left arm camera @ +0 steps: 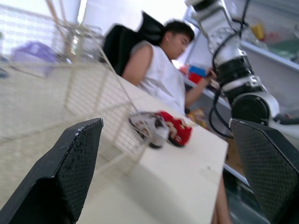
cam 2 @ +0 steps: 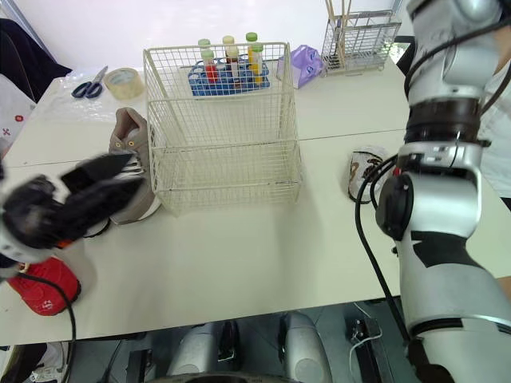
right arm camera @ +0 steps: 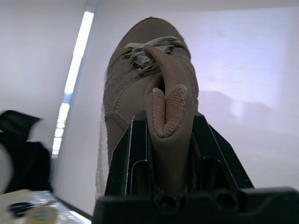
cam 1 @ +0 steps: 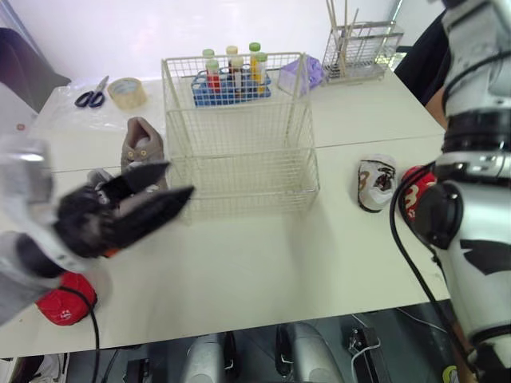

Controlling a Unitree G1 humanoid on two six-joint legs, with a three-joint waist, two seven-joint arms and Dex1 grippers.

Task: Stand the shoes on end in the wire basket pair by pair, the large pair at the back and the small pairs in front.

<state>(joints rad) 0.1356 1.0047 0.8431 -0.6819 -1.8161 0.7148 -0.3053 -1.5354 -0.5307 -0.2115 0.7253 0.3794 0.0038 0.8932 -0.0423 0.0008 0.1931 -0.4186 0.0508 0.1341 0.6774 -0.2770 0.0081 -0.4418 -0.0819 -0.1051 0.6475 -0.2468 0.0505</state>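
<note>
- Tan shoe (right arm camera: 154, 88): held in the air, clamped at a padded flap by its opening between the jaws of the right gripper (right arm camera: 169, 122). The rest of the shoe rises above the fingers.
- Second tan shoe (cam 1: 142, 144): on the table (cam 1: 263, 263), just beside the left wall of the basket (cam 1: 239, 171).
- Basket: stands mid-table, with no shoe in it yet.
- Left gripper (cam 1: 177, 179): jaws apart and holding nothing. It hovers over the table front-left of the basket, near the second tan shoe, with its fingers pointing toward the basket.
- White shoe (cam 1: 377, 182) and right red shoe (cam 1: 413, 191): side by side on the table, right of the basket and apart from it.
- Left red shoe (cam 1: 64, 302): at the table's front left edge.
- Behind the basket: a blue rack (cam 1: 227, 88) of bottles, with a wire holder (cam 1: 363, 52) of sticks further right.
- Back left: tape (cam 1: 128, 92) and scissors (cam 1: 92, 94).
- A person (left arm camera: 159, 74) sits beyond the table's right side.
</note>
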